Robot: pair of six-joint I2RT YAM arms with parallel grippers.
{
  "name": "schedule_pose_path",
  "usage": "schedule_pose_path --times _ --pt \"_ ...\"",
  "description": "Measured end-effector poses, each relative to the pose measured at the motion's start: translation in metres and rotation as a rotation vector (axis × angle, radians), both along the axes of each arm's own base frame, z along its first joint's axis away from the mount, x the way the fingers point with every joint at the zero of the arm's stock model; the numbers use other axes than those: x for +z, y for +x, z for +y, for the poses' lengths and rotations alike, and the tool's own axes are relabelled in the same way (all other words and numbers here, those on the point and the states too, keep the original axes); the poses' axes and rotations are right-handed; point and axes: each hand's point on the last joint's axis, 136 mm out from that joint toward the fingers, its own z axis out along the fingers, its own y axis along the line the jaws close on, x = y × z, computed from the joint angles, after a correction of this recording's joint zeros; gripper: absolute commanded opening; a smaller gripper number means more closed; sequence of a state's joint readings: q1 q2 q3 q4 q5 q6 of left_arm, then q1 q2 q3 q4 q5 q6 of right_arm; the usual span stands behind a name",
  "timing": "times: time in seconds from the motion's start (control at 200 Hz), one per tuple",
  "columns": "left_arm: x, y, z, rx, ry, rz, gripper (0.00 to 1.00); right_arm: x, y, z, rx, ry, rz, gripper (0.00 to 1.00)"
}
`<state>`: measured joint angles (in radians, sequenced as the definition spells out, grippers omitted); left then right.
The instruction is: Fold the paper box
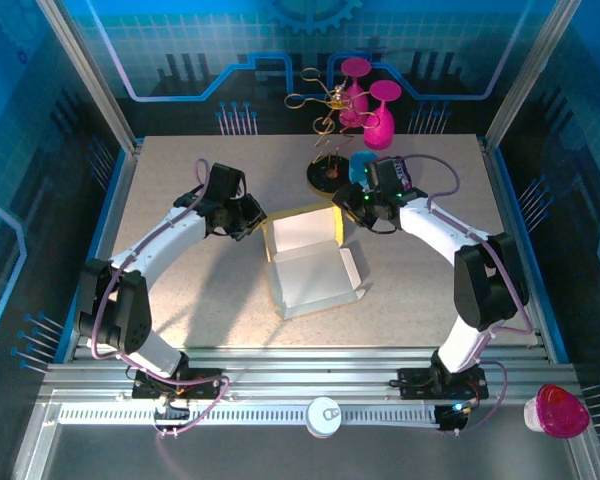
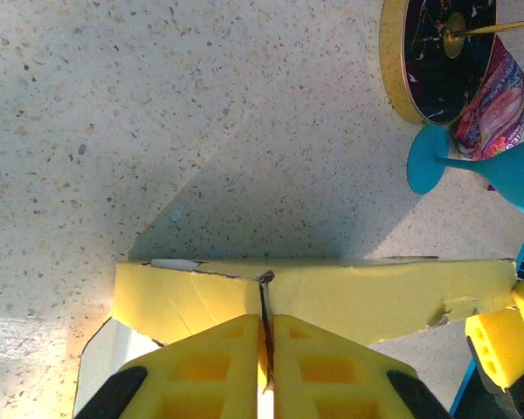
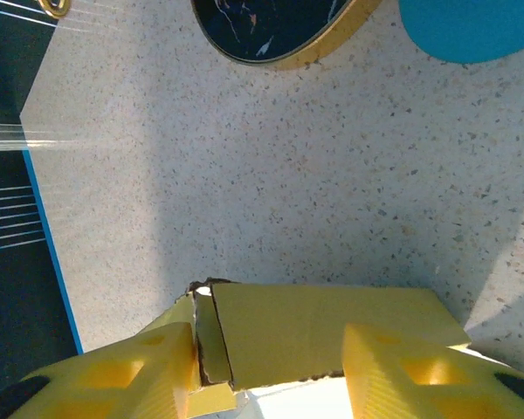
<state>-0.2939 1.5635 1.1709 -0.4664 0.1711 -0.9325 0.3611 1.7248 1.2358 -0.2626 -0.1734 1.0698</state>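
Blue panels with printed circuit lines wall in a speckled beige table. We see the paper box lying open near the middle of it, white inside turned up, with the two grippers at its far corners. A yellow wall stands at its far right side.

From above, the left gripper sits at the far left corner of the box. On the left wrist view, we find this gripper with its yellow fingers pressed together, a thin edge of card in the slit between them. The yellow wall of the paper box runs crosswise just past them.

The right gripper is at the far right corner. On its own camera, the right gripper has its fingers standing apart. A yellow panel of the paper box lies across the gap, and a torn-looking corner tab sits against the left finger. We cannot tell whether they press on the card.

Behind the box stand a gold wire stand on a round black base, a teal piece beside it, and pink goblets farther back. A pink cup lies on the rail at the near right.
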Motion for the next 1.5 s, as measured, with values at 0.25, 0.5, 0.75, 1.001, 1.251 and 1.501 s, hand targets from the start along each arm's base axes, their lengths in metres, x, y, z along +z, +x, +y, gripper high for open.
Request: schedule_pose_path --times 0.25,0.5,0.75,1.001,1.251,1.501 --pt "0.0 -0.002 -0.005 -0.012 0.009 -0.003 0.11 -0.011 -0.005 0.0 -0.003 0.02 0.019 0.28" --pt "0.004 -0.006 -0.012 -0.023 0.018 -0.033 0.11 -0.021 -0.021 -0.006 -0.02 0.034 0.024 0.29" --pt "0.009 0.001 -0.012 -0.021 0.026 -0.073 0.05 -0.01 -0.015 -0.012 -0.007 0.006 -0.052 0.54" --pt "0.003 0.004 -0.011 -0.024 0.04 -0.073 0.05 0.017 -0.044 -0.039 0.026 -0.128 -0.231 0.55" --pt "0.004 0.006 -0.012 -0.024 0.038 -0.08 0.04 -0.013 -0.077 -0.026 0.194 -0.256 -0.277 0.47" --pt "0.004 0.006 -0.012 -0.029 0.042 -0.08 0.04 -0.036 -0.081 -0.008 0.318 -0.376 -0.307 0.34"
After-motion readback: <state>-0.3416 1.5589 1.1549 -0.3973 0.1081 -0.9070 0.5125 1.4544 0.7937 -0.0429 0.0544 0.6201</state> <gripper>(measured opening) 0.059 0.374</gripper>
